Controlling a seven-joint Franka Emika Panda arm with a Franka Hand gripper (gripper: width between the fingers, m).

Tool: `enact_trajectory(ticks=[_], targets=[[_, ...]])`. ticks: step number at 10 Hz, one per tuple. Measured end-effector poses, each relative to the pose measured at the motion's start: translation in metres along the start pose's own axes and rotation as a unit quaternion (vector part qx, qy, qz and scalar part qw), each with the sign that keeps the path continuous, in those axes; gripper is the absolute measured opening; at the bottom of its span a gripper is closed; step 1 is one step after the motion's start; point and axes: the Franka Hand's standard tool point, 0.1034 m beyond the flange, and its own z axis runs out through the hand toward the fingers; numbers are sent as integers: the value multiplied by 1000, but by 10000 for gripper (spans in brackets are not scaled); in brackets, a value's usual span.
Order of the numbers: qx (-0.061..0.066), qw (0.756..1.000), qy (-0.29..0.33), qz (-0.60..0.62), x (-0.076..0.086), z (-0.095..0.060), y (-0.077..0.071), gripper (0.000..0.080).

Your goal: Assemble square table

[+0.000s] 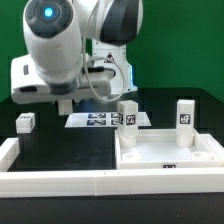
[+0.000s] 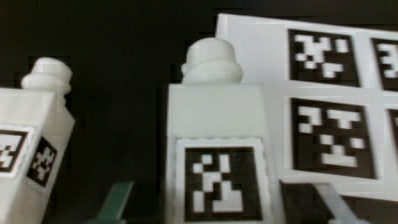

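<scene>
The gripper (image 2: 214,198) is partly closed, its jaws gripping a loose leg (image 2: 221,150). A second leg (image 2: 36,130) lies at nine o'clock from it, and the marker board (image 2: 311,85) at two. In the exterior view the tabletop panel (image 1: 165,155) sits at four o'clock. One corner leg (image 1: 128,113) and another corner leg (image 1: 185,112) stand upright on it, probably fitted. At least two legs are left to fit.

Leaning in from the exterior view's left with the arm (image 1: 55,50) hunched forward and down, blue light (image 1: 45,12) glowing on the top joint. Carrying the hand (image 2: 210,205) low, tucked under the bulky white wrist. Holding the fingers (image 2: 121,200) partly closed, jaws gripping a leg, just the two greyish tips poking into the wrist view. Clamping on a leg right now.
</scene>
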Motion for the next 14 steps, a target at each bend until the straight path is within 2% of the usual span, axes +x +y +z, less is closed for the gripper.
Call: enact_trajectory(ticks=[1,2,4,5,6,7,8,9,10,11,13,14], targets=[[11,1000,-13,7,-11,-14,-3,290],[9,1000,7,4,-12,-24,-4,290],[8,1000,18,2,-9,-22,-3,290],[0,998,64,-2,-3,-27,-1,290],[-2,995,105,-5,-4,-27,-3,290],[-2,991,133,-4,-1,-34,-8,290],[-7,985,170,-9,1,-51,-13,290],[-4,980,200,-10,-2,-67,-19,290],[-7,974,227,-14,-3,-82,-20,290],[-16,964,263,-17,2,-97,-19,290],[-27,951,309,-16,6,-113,-16,290],[-34,937,346,-18,7,-115,-15,290]])
